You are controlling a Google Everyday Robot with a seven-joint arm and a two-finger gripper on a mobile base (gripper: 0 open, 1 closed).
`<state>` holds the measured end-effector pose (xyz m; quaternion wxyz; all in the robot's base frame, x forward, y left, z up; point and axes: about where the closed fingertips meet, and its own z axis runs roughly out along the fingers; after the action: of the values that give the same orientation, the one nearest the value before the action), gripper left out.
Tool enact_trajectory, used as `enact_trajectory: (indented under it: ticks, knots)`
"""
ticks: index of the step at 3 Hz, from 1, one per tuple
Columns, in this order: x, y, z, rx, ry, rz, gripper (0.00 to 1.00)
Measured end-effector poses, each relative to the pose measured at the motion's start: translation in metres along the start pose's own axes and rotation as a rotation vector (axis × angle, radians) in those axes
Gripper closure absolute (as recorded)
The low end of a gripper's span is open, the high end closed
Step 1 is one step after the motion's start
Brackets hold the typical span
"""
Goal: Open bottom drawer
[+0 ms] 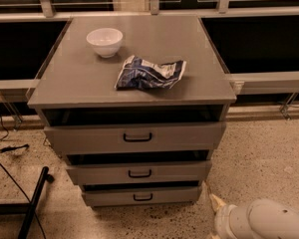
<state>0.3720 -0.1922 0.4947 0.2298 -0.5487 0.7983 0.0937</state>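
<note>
The bottom drawer (109,197) is the lowest of three grey drawers in a grey cabinet, low in the middle of the camera view. Its small black bar handle (143,197) sits at the centre of its flat front. A dark gap shows above the front. My gripper (216,201) is at the bottom right, close to the floor, just right of the drawer's right end and apart from the handle. Only its pale tip and the white arm (261,222) behind it show.
The middle drawer (99,174) and top drawer (89,138) sit above, each with a black handle. A white bowl (104,42) and a crumpled blue-and-white bag (149,72) lie on the cabinet top. Black stand legs and cables (30,203) lie on the speckled floor at left.
</note>
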Motion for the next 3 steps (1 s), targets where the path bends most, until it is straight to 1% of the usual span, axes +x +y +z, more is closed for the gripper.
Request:
enact_trajectory:
  ticks: [1, 2, 3]
  knots:
    - [0.002, -0.018, 0.024, 0.071, -0.007, -0.101, 0.0]
    - [0.005, -0.037, 0.05, 0.109, -0.03, -0.194, 0.0]
    - [0.015, -0.056, 0.083, 0.102, -0.066, -0.232, 0.0]
